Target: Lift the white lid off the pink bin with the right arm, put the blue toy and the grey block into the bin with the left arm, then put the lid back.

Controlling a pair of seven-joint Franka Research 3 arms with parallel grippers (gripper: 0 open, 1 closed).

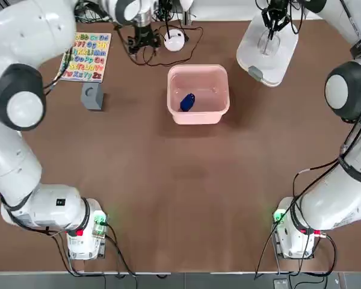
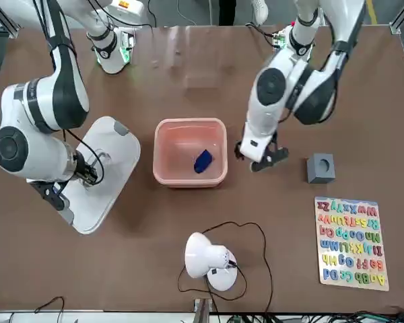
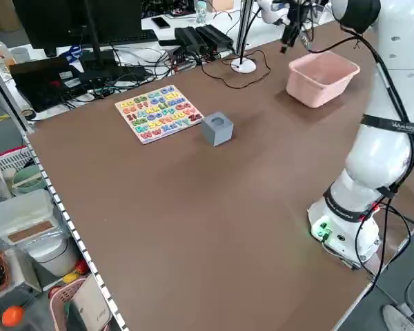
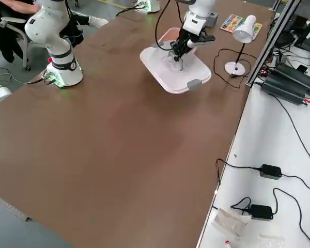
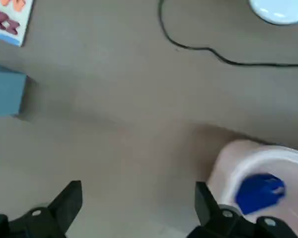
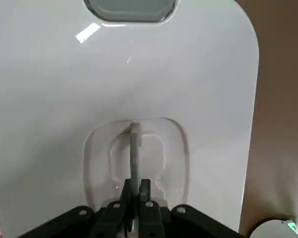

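The pale pink rounded-square plastic bin [image 1: 198,94] stands open on the brown counter [image 1: 186,192], and the small bright blue oblong plastic toy [image 1: 187,102] lies inside it on the floor of the tub. The rounded-square white plastic lid [image 1: 267,48] with its flat clear handle [image 6: 134,148] and grey side clips is held up in the air beside the pink bin, on the right arm's side. The right arm's dark slim pincer [image 6: 134,191] is holding that lid with its fingers pressed together on the clear handle. The left arm's pincer [image 2: 259,156] hangs just beside the pink bin on the opposite side from the lid, its fingers spread apart and holding nothing. The small grey cube with a round hole in one face [image 2: 320,168] sits on the counter beyond that pincer from the bin, untouched, with the colourful alphabet puzzle board [image 2: 351,243] near it. A white desk lamp [image 2: 209,259] with a black cable [image 2: 256,235] stands off the bin's far side from the arm bases.
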